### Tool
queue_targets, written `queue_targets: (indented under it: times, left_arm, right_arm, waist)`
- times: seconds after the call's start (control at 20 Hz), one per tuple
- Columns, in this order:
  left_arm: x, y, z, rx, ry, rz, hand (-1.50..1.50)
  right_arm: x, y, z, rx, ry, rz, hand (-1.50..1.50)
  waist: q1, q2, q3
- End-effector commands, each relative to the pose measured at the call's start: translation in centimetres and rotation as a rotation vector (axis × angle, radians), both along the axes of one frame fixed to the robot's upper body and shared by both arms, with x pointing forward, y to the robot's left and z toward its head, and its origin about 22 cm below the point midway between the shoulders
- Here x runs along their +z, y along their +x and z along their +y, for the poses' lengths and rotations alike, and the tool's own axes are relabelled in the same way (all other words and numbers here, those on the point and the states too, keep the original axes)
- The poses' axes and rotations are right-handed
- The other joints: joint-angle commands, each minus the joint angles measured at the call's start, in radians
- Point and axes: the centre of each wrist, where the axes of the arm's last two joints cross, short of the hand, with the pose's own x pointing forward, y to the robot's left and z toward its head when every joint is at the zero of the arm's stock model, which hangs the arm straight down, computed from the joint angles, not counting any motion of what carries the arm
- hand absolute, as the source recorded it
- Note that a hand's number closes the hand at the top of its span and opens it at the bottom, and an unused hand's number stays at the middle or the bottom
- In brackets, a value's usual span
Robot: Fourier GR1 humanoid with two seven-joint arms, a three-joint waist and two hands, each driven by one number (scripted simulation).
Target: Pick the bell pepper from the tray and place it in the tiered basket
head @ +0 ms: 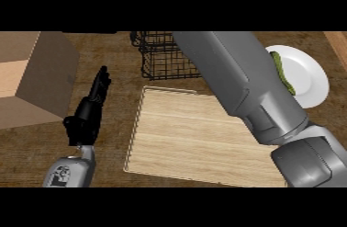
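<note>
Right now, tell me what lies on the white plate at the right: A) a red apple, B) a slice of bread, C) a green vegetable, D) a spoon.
C: a long green vegetable lies on the white plate, partly hidden by the right forearm.

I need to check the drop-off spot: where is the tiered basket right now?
In the head view, the black wire tiered basket stands at the counter's far edge, just beyond the wooden tray, partly hidden by the right forearm.
</note>
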Motion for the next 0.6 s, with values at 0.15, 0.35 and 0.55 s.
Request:
queue_targets:
  times: [0.15,0.35,0.55]
  left_arm:
    - [0.4,0.1,0.4,-0.004,0.008,-0.004,0.00]
    - [-0.4,0.0,0.2,0.010,-0.016,0.016,0.00]
    - [-0.6,-0.5,0.9,0.070,0.003,0.026,0.00]
  right_arm:
    - [0.8,0.4,-2.1,-0.083,0.267,-0.209,-1.50]
    - [2.4,0.5,-4.5,-0.201,0.311,-0.281,-1.50]
    - [3.4,0.1,-6.8,-0.291,0.445,-0.300,-1.50]
  waist:
    - [-0.007,-0.005,0.001]
    - [-0.038,-0.017,0.001]
    - [-0.060,-0.027,0.001]
